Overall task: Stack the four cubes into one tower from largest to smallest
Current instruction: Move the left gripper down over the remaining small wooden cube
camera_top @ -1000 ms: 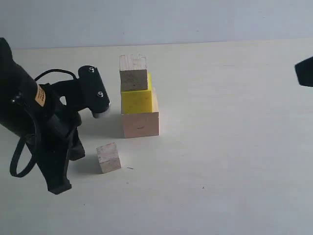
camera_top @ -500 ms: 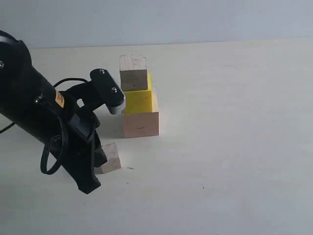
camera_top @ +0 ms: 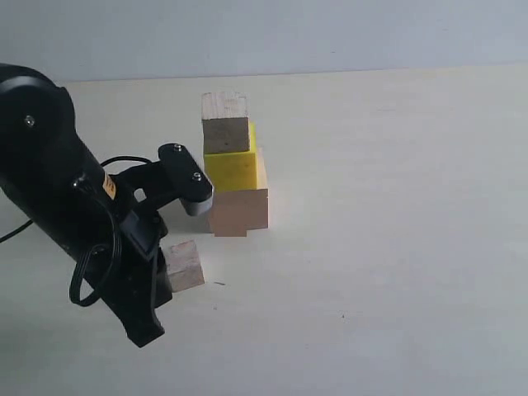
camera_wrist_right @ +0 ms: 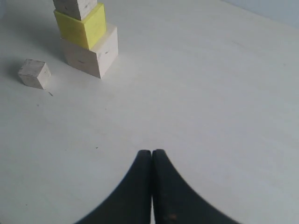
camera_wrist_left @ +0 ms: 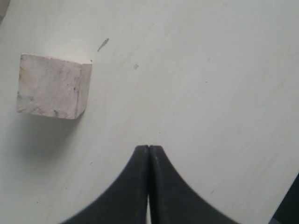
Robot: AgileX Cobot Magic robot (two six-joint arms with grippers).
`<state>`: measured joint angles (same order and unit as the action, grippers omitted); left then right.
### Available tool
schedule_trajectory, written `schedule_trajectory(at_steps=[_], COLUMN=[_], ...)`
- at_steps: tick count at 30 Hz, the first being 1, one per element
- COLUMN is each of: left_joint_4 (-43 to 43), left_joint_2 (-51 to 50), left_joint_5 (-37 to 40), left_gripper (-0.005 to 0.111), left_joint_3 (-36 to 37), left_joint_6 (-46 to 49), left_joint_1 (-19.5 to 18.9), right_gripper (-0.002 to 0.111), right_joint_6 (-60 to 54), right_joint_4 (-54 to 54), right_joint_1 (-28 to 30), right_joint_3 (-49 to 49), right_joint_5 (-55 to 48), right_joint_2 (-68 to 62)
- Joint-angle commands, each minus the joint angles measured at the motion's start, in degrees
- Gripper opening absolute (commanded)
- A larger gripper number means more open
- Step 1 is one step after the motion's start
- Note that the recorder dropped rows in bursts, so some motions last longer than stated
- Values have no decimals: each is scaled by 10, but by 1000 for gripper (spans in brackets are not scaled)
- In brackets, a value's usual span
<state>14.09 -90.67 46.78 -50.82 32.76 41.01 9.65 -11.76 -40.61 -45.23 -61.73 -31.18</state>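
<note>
Left wrist view: left pincer clenched empty, smallest cube ahead off-centre, apparently the final pick; open and centre first.

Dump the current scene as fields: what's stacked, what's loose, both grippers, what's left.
stacked: pale wood cube at the base, yellow cube on it, mid greyish cube on top
loose: smallest cube, lying on the table near the pale wood cube, not stacked
left gripper: shut, empty, smallest cube off to one side of its tips
right gripper: shut, empty, well away from all the cubes
left to do: smallest cube onto the mid greyish cube
</note>
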Motion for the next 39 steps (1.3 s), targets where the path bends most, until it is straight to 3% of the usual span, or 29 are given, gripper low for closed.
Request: schedule_trajectory(at_steps=[1, 11, 23, 27, 33, 35, 39], left_joint_4=[0, -22, -28, -27, -28, -28, -34], left_joint_2=[0, 0, 0, 0, 0, 0, 0], left_joint_5=[2, -37, -57, -52, -60, -64, -87], left_gripper=[0, 0, 3, 24, 86, 92, 89], left_joint_3=[-3, -3, -3, -3, -3, -3, 9], left_joint_6=[-3, 116, 122, 121, 121, 118, 123], left_joint_1=[2, 2, 2, 2, 2, 2, 2], right_gripper=[0, 0, 0, 0, 0, 0, 0], right_joint_6=[9, 9, 40, 40, 40, 40, 40], right_joint_4=[-3, -3, 27, 29, 43, 43, 44], right_joint_1=[-1, -1, -1, -1, -1, -1, -1], right_joint_3=[3, 3, 3, 3, 3, 3, 3], right_joint_5=[13, 28, 59, 60, 59, 59, 57], right_joint_2=[1, 1, -2, -2, -2, -2, -2])
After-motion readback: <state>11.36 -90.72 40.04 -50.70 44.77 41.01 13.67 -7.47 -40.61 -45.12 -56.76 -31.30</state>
